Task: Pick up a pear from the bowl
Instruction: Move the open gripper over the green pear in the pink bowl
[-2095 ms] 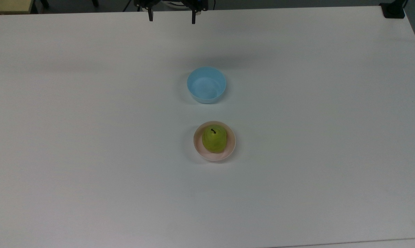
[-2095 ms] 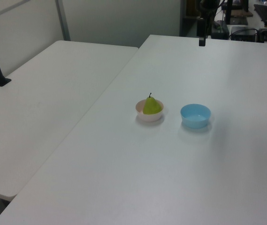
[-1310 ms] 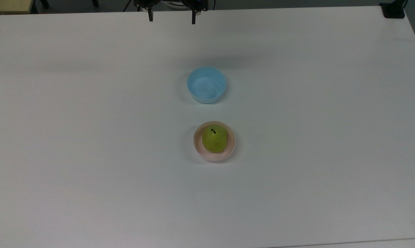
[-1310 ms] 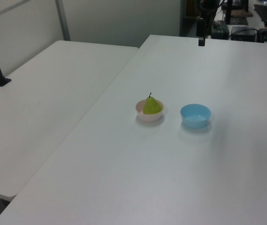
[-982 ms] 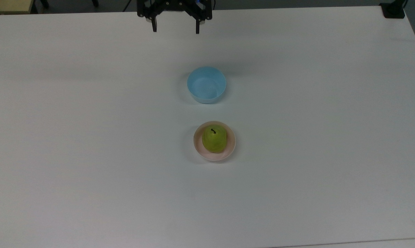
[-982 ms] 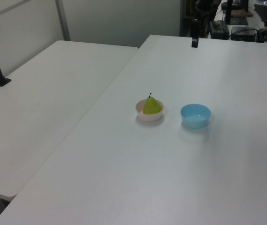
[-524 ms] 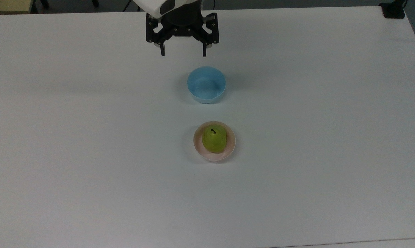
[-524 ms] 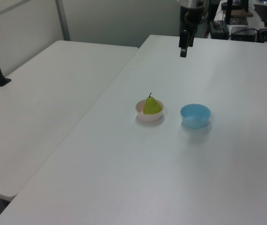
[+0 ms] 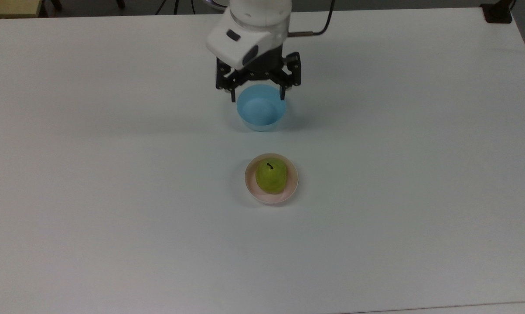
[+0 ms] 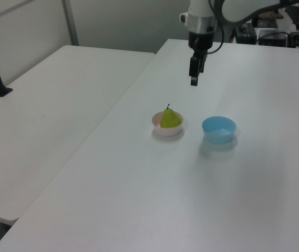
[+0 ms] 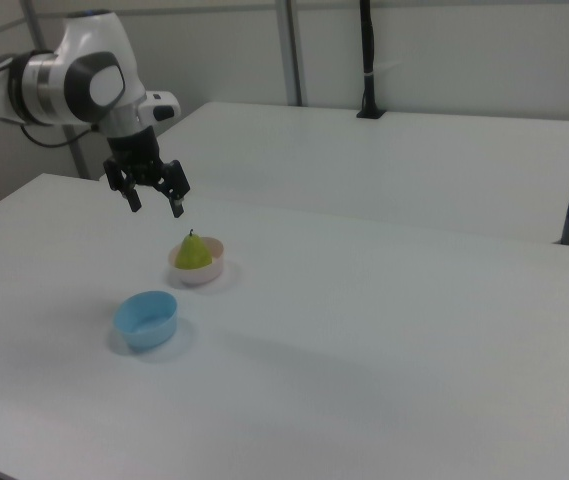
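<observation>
Since a moment ago my gripper (image 9: 257,96) has swung out over the light blue plastic bowl (image 9: 261,108), jaws spread wide. Small yellow-green pear (image 9: 271,175) sits in the pale pink plastic bowl (image 9: 291,183); descending off-centre could clip its rim.

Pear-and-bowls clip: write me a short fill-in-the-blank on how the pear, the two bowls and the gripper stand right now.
1. The pear sits in the ____ bowl.
2. The light blue bowl holds ____.
3. The gripper hangs above the table with its fingers ____.
4. In the top view, the gripper lies over the far rim of the ____ bowl.

Missing words: pink; nothing; open; blue
</observation>
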Motion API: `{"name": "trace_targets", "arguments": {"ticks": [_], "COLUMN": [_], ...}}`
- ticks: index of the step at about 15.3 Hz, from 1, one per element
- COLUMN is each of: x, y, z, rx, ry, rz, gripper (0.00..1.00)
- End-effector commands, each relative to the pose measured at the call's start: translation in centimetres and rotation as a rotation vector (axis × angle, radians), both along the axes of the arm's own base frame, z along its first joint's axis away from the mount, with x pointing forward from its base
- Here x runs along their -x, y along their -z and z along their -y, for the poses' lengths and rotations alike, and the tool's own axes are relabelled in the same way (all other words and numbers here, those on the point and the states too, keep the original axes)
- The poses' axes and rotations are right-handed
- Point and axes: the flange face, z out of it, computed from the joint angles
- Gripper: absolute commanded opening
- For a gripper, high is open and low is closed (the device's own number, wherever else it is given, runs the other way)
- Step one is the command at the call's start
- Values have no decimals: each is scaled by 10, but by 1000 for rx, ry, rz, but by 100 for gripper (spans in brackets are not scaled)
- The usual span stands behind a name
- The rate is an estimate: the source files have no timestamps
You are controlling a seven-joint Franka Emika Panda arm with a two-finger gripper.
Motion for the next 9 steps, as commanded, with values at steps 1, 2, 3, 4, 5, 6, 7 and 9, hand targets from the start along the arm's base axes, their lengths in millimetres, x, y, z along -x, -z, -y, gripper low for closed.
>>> {"name": "trace_targets", "arguments": {"ticks": [1,2,3,4,5,6,7,9], "x": [-16,-19,-22,-24,-26,-29,-34,-42], "y": [27,36,44,49,57,63,68,81], "z": [-12,-13,-14,-14,-14,-15,-14,-12], "rx": [-4,-3,-3,-3,0,-1,-4,-10], "ry": [-24,-25,-25,-24,-25,-27,-25,-18], "rz": [42,43,43,42,38,47,63,87], "gripper": [100,100,100,100,100,100,100,100]}}
